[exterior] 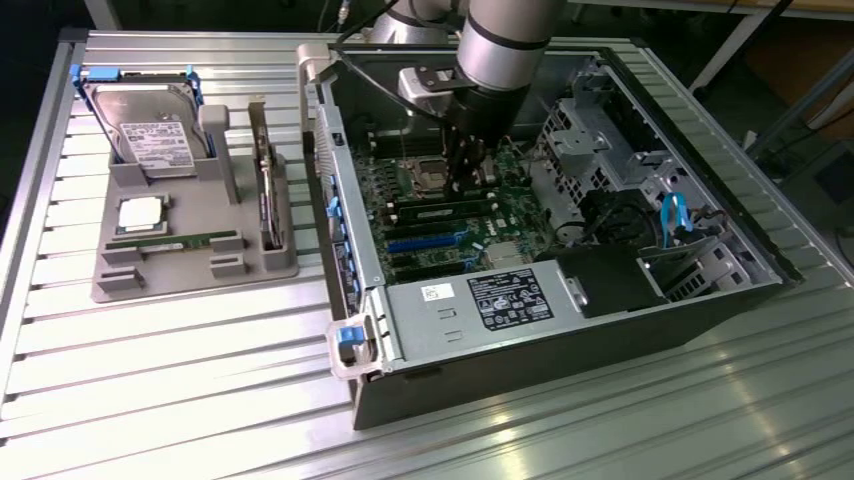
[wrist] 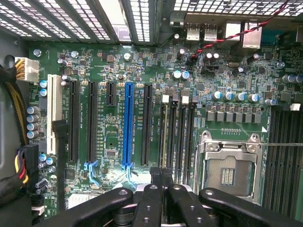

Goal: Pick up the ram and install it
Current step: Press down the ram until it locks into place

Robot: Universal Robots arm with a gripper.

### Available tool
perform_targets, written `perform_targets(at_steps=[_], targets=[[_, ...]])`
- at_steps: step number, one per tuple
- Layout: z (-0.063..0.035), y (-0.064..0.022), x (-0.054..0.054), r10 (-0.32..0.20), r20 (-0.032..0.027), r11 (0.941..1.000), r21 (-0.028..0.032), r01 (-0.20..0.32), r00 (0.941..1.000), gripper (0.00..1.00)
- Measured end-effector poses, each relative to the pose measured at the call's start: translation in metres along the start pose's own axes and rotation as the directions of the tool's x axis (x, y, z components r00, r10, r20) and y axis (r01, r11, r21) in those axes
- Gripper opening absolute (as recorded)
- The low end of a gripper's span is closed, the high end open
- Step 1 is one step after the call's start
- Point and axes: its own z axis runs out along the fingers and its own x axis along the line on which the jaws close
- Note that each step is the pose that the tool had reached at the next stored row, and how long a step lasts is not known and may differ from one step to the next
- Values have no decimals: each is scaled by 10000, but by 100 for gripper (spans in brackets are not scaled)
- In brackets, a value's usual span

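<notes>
One ram [exterior: 174, 240], a long thin green stick, lies flat in the grey tray [exterior: 187, 275] at the exterior view's left. A second green ram stick [exterior: 434, 212] stands edge-on in a memory slot [wrist: 164, 135] of the motherboard inside the open computer case. My gripper [exterior: 463, 178] is down inside the case over that slot row, beside the empty processor socket [wrist: 229, 172]. Its black fingertips [wrist: 161, 176] are shut together with nothing visible between them. I cannot tell whether they touch the seated stick.
The tray also holds a silver hard drive [exterior: 154, 125] and a square processor chip [exterior: 140, 213]. Case walls [exterior: 340, 150], the power supply [exterior: 501, 297], a drive cage [exterior: 594, 130] and blue cables [exterior: 671, 215] surround the motherboard. Yellow-black cables [wrist: 16, 156] lie at one side.
</notes>
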Motion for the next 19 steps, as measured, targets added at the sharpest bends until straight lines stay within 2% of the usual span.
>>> perform_targets(at_steps=[13,19], targets=[[145,6,-1,0,-1,10000,-3,0,10000,11],[160,6,-2,0,3,10000,-3,0,10000,11]])
